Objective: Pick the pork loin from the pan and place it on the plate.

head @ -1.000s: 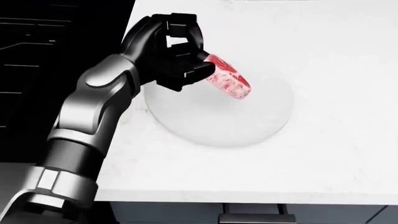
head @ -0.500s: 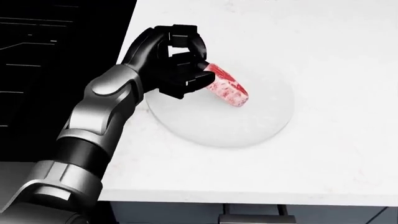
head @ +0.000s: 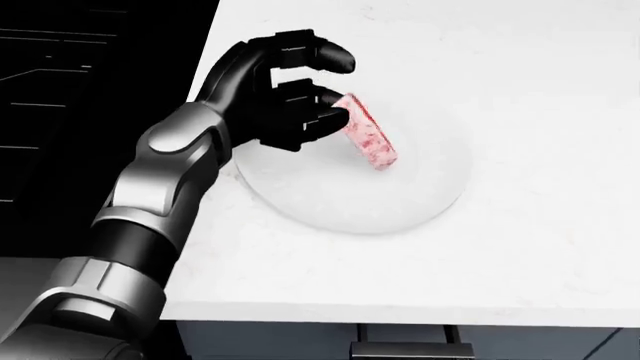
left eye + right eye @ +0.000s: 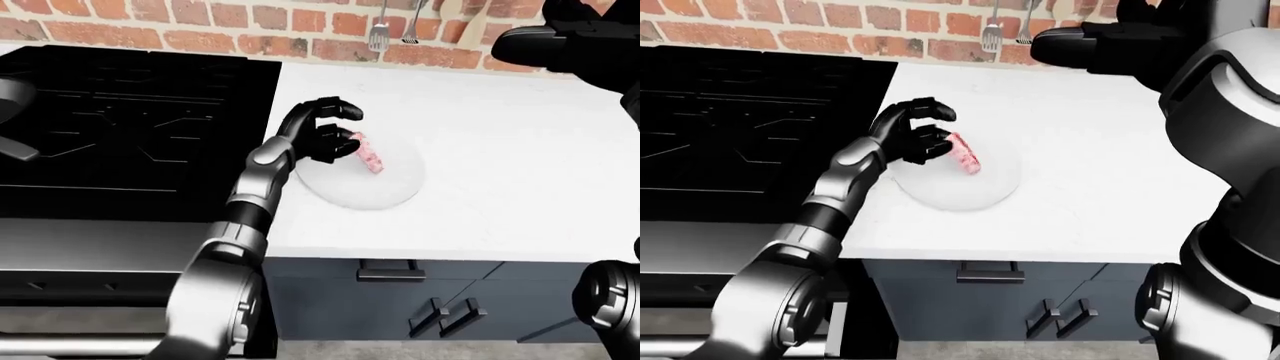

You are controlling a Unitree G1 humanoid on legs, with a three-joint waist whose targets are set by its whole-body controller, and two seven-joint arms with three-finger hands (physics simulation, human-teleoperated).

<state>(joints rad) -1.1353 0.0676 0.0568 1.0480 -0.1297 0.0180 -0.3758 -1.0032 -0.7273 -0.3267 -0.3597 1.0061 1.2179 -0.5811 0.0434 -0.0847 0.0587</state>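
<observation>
pork loin (image 3: 368,135) sits tilted on the plate (image 3: 420,195), a pink marbled slab with a paler fatty edge, its upper end right against the black fingers (image 3: 325,116) of the left hand (image 3: 285,90), and those fingers are spread, upper ones curled above the meat and not closed round it (contact at the lower fingertips looks likely, hard to be sure). plate is a round, pale, almost frosted disc lying flat on the white speckled counter (image 3: 540,247), its left rim just beside the counter's edge where the black stove (image 4: 120,127) begins. plenty of bare counter to the plate's right and toward the bottom of the head view, running to the counter's lip above dark cabinet drawers (image 4: 440,300) with bar handles. red brick wall (image 4: 200,22) along the top of the left-eye view, metal utensils (image 4: 380,34) hanging on it. right hand (image 4: 1090,45) up high near the wall, well apart from the plate, fingers not readable. pan (image 4: 12,112) edge peeks in at far left. no writing legible anywhere
</observation>
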